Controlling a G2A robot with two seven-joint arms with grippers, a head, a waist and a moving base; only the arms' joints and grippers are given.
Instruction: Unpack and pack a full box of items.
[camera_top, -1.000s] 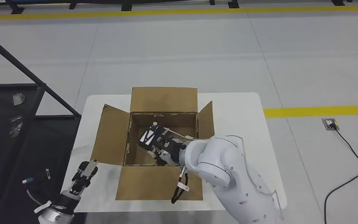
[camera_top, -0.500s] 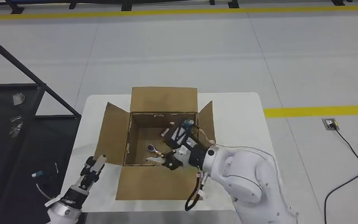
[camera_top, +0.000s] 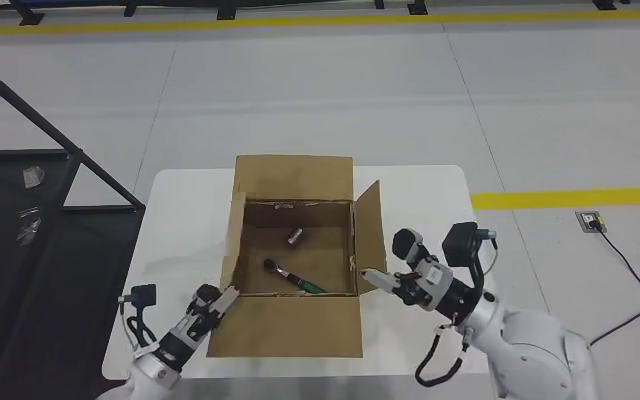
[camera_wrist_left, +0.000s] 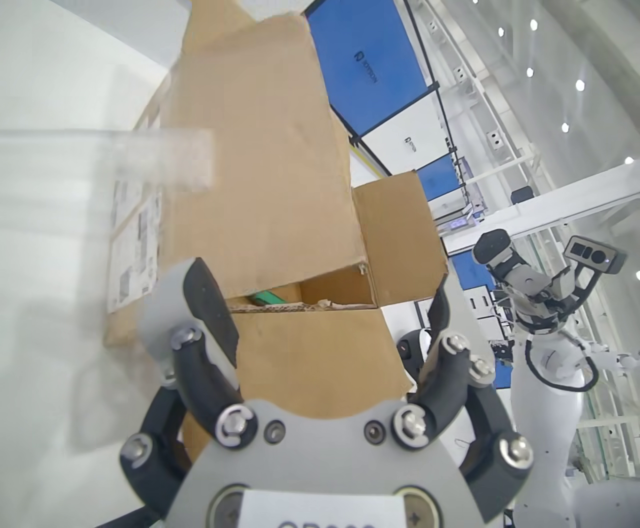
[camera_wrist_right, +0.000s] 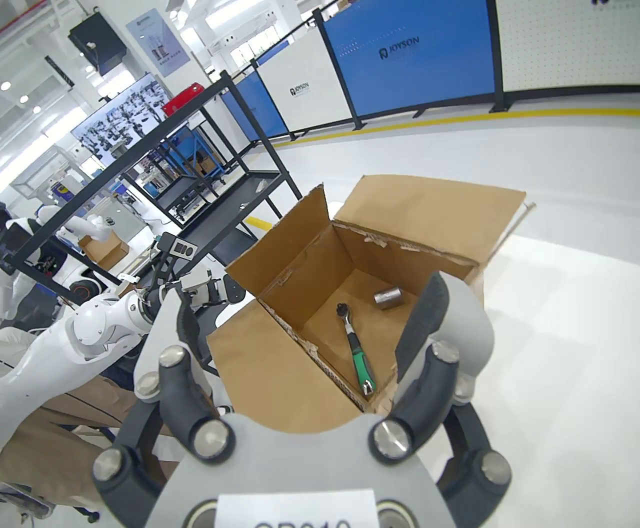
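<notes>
Both claws hang spread and empty outside the cardboard box (camera_top: 290, 330): the left gripper (camera_top: 222, 298) at its near-left corner, the right gripper (camera_top: 378, 280) beside its right wall. Inside the box lie a green-handled ratchet (camera_top: 293, 277) and, farther back, a metal cylinder (camera_top: 297, 236) (short, on its side). The right wrist view looks down on both; the left wrist view catches a green sliver over the box's rim. The box sits on a white table (camera_top: 420, 190); a black rack (camera_top: 40, 200) stands left of it.
</notes>
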